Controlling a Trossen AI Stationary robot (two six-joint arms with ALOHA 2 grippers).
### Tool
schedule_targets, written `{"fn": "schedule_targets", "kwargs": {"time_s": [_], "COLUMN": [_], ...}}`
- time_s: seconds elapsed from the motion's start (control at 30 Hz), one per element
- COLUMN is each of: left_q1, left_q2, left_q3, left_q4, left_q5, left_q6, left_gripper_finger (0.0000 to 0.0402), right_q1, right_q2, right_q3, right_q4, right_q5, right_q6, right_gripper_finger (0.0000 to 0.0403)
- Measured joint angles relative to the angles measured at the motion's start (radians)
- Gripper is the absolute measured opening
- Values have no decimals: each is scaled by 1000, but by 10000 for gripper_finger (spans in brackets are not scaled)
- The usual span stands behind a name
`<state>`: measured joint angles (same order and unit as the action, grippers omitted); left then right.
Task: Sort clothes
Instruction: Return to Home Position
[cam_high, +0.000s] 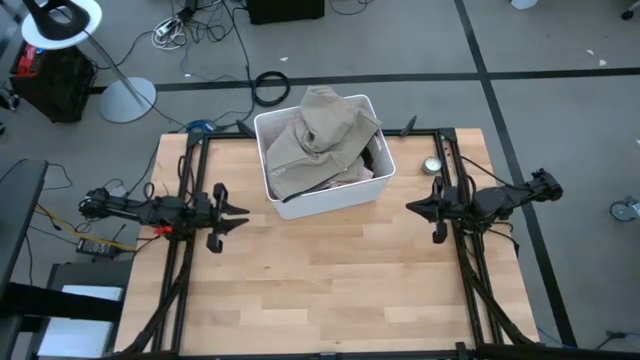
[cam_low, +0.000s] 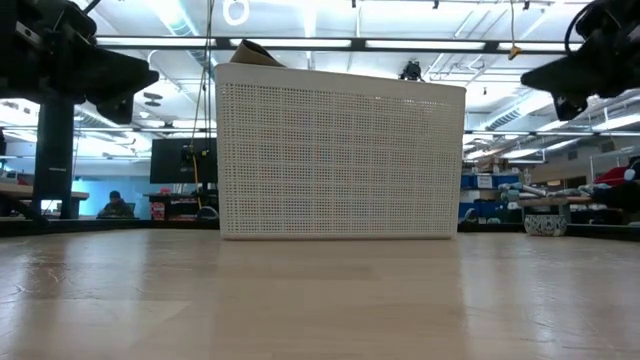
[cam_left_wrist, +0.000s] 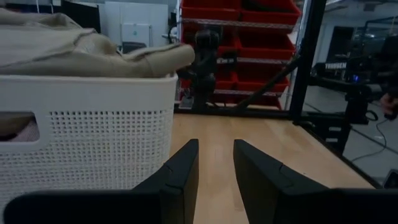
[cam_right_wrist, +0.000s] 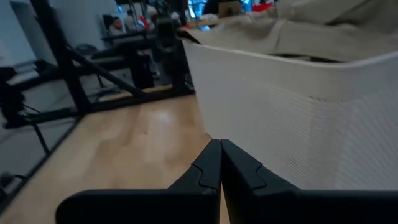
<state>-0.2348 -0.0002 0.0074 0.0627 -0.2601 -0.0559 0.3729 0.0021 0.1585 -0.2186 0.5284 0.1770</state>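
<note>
Beige garment (cam_high: 322, 135) heaps over the bin (cam_high: 330, 202); low view catches its tip.

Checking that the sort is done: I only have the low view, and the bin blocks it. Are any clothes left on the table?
Observer: None, seen from above. The beige garment tops the heap in the bin.
Operator: Are the grippers empty?
Observer: Yes. The left gripper is open, to the left of the bin. The right gripper is shut on nothing, to the bin's right.
</note>
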Motion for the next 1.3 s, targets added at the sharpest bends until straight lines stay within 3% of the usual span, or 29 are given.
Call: {"fn": "schedule_targets", "kwargs": {"time_s": [0.2, 0.43, 0.57, 0.77, 1.3], "left_q1": [0, 0, 0, 0, 0], "left_q2": [0, 0, 0, 0, 0], "left_q3": [0, 0, 0, 0, 0], "left_q4": [17, 19, 22, 23, 22], "left_q5": [1, 4, 5, 9, 8], "left_q6": [0, 0, -1, -1, -1], "left_gripper_finger": [105, 105, 105, 105, 105], "right_q1": [0, -1, 0, -2, -2], "right_q2": [0, 0, 5, 2, 2], "right_q3": [0, -18, -57, -59, -63], "right_q4": [-86, -93, -69, -56, 2], "right_q5": [21, 160, 159, 164, 153], "right_q6": [37, 30, 76, 7, 3], "right_gripper_finger": [8, 8, 8, 8, 8]}}
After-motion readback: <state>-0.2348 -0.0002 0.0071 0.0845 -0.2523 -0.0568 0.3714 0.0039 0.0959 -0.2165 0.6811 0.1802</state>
